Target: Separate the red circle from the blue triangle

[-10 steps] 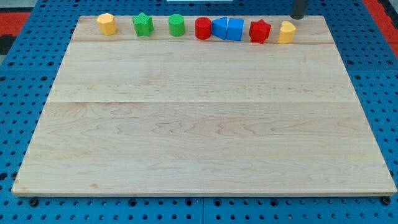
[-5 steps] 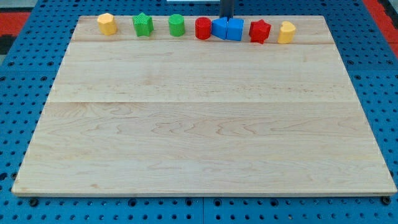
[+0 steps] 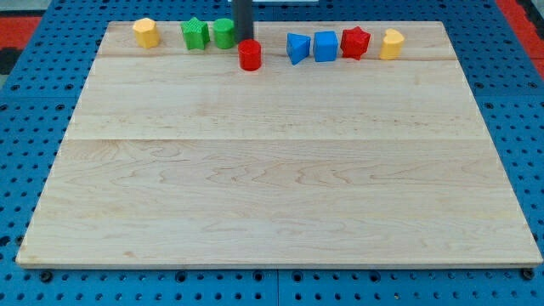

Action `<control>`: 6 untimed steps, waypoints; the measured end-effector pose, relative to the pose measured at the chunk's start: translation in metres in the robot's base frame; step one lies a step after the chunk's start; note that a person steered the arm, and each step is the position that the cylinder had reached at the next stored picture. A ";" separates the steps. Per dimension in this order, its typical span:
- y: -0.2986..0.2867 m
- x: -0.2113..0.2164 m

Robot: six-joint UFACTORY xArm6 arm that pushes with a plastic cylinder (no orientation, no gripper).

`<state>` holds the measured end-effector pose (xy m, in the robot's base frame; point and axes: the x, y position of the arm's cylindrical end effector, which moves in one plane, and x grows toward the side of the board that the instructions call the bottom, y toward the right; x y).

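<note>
Surface: pale wooden board [image 3: 272, 170] of joined planks, lying on a blue perforated base [image 3: 25, 127], with red showing at the view's top corners. All blocks sit along the board's top edge. No jaws are fitted; the arm ends in a plain rod and has hold of nothing.

Items, from the view's left to the view's right:

1. Yellow faceted block [image 3: 146, 32], near the top left corner, standing alone.
2. Green star-shaped block [image 3: 195, 33], well apart from item 1.
3. Green cylinder block [image 3: 223, 33], touching or almost touching item 2; its right side is partly hidden by the rod.
4. Dark straight rod, coming down from the view's top edge; my tip [image 3: 244, 40] sits just beside the green cylinder on its right, and directly above the red block in the view, close to it or touching; contact cannot be judged.
5. Red circle, a short red cylinder block [image 3: 249, 55], lying slightly below the row line, toward the view's bottom.
6. Blue triangle block [image 3: 297, 48], clearly apart from the red circle, with bare board between them.
7. Blue cube block [image 3: 325, 46], just beside the triangle.
8. Red star-shaped block [image 3: 355, 42], touching or nearly touching the cube.
9. Yellow rounded block [image 3: 391, 44], just beside the red star.
</note>
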<state>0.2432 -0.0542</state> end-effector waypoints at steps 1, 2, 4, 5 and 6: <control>0.072 0.016; 0.086 0.020; -0.001 0.037; 0.032 0.054; 0.020 0.073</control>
<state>0.3162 -0.0338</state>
